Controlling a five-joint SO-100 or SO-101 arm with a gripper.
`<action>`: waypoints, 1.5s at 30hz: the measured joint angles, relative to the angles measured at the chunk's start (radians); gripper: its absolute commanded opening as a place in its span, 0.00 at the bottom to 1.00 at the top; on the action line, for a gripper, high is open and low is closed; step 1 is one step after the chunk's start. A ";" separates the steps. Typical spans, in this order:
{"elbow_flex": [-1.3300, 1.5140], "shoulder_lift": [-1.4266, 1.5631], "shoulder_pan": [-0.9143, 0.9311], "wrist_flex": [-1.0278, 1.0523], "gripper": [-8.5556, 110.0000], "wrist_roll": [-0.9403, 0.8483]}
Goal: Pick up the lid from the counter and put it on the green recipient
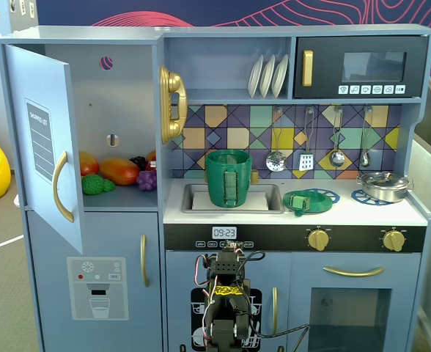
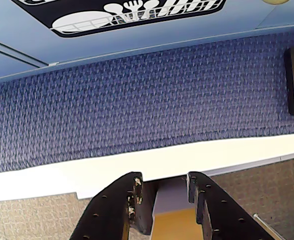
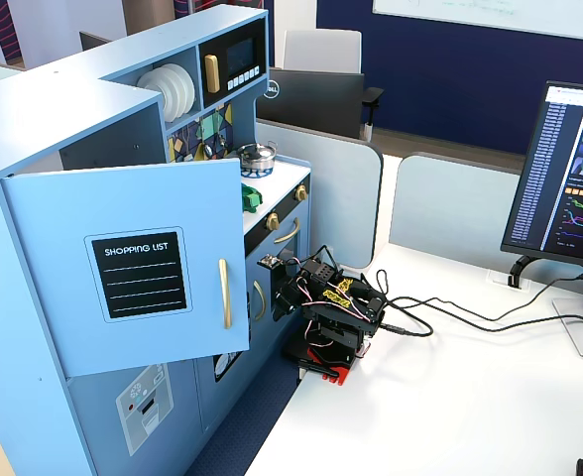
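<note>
The arm sat folded low in front of the toy kitchen, well below the counter (image 1: 391, 214), which looked like a resting pose with no step of the task begun. Its gripper (image 2: 163, 187) pointed down at the blue carpet (image 2: 137, 110); in the wrist view the two dark jaws stood slightly apart with nothing between them, so it held nothing. The lid (image 1: 301, 202) lay on the counter just right of the sink (image 1: 274, 198) in a fixed view, resting on a blue burner ring (image 1: 327, 195), flat and handle up, probably left there so it could be taken from above. It was a small round green disc with a lighter green strap across its top, a thin part that would likely suit a pinch. The green recipient (image 1: 228, 178) stood upright in the sink, open at the top, tall and dark green with a lighter strap handle facing the camera. A silver pot (image 1: 382, 186) sat at the counter's far right, well apart from both.
</note>
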 measured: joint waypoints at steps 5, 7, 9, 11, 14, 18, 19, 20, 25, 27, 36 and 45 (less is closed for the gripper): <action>0.000 0.000 0.048 0.000 0.07 0.000; 0.000 0.000 0.054 0.000 0.07 0.000; 0.000 0.000 0.044 0.000 0.07 0.000; 0.000 0.000 0.044 0.000 0.07 0.000; 0.000 0.000 0.055 0.000 0.07 0.005; 0.012 -0.006 0.117 -0.037 0.07 0.015; -0.009 -0.048 0.138 -0.048 0.07 0.015; -0.040 -0.063 0.164 -0.078 0.07 0.015; -0.341 -0.282 0.279 -0.207 0.07 -0.040; -0.476 -0.367 0.344 -0.273 0.07 -0.054; -0.488 -0.456 0.512 -0.986 0.14 -0.163; -0.460 -0.511 0.546 -1.232 0.32 -0.163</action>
